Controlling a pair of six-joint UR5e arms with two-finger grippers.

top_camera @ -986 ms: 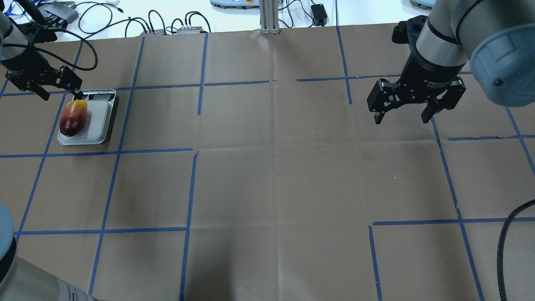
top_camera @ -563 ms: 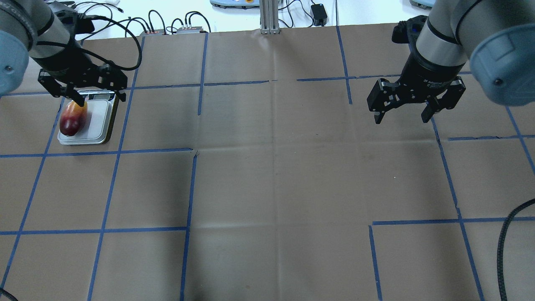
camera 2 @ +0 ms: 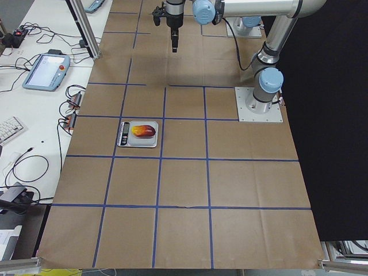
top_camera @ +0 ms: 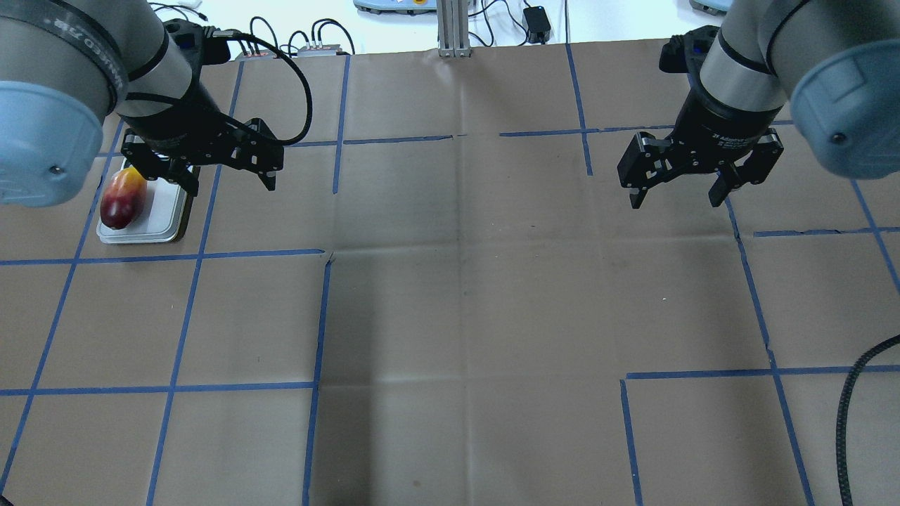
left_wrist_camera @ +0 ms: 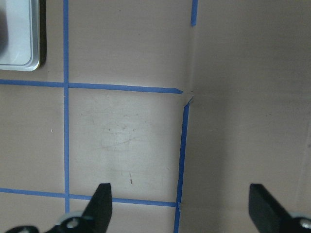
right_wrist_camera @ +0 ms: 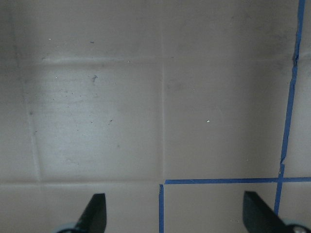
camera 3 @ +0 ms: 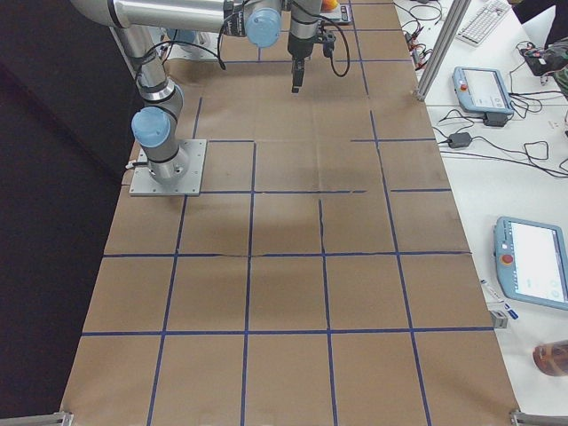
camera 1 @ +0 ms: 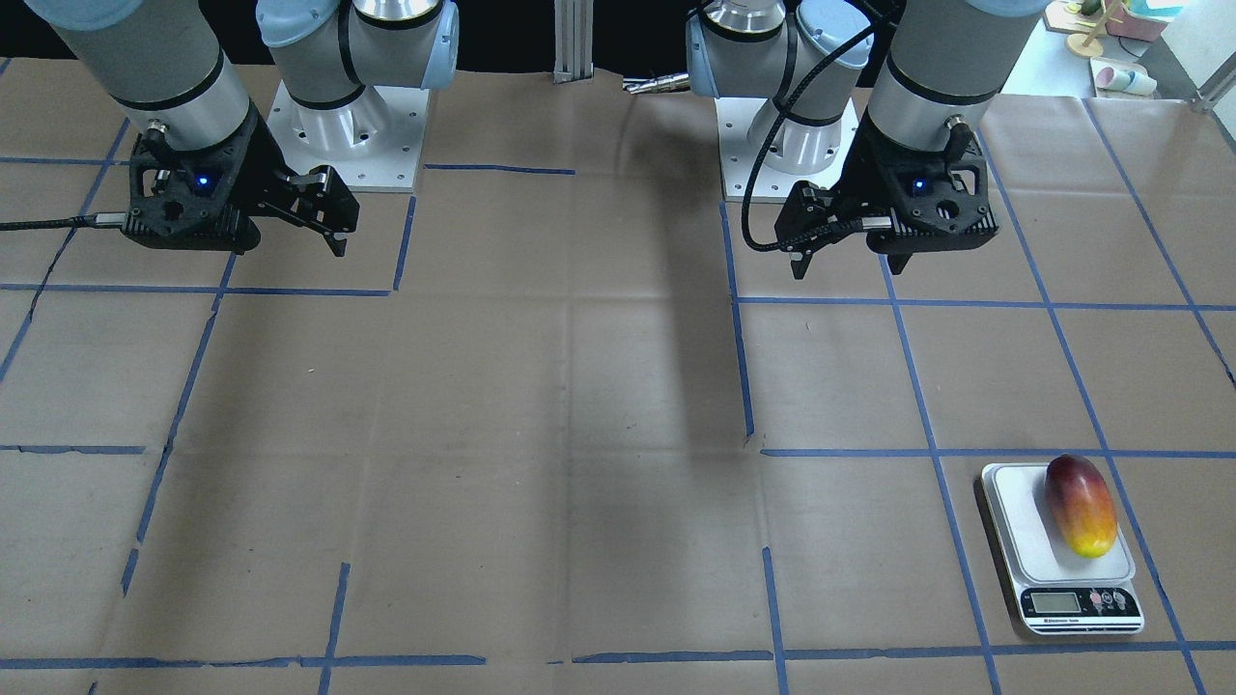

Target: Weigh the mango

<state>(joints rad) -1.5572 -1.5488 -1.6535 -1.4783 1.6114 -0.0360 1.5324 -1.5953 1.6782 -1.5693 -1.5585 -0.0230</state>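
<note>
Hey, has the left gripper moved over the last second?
Yes. In the overhead view the left gripper has swung rightward, from the scale's far left corner to just past its right edge. It is open and clear of the mango.

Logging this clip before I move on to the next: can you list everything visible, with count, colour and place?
Mango: one, red and yellow, lying on the scale.
Scale: one, white with a small display, on the table at the robot's left, far from its bases.
Table: one, covered in brown paper with a blue tape grid.
Touchscreen controllers: two, grey-blue, on the white bench beyond the table.
Left end effector: one, black, open, empty, above the table beside the scale.
Right end effector: one, black, open, empty, above the table's right part.
</note>
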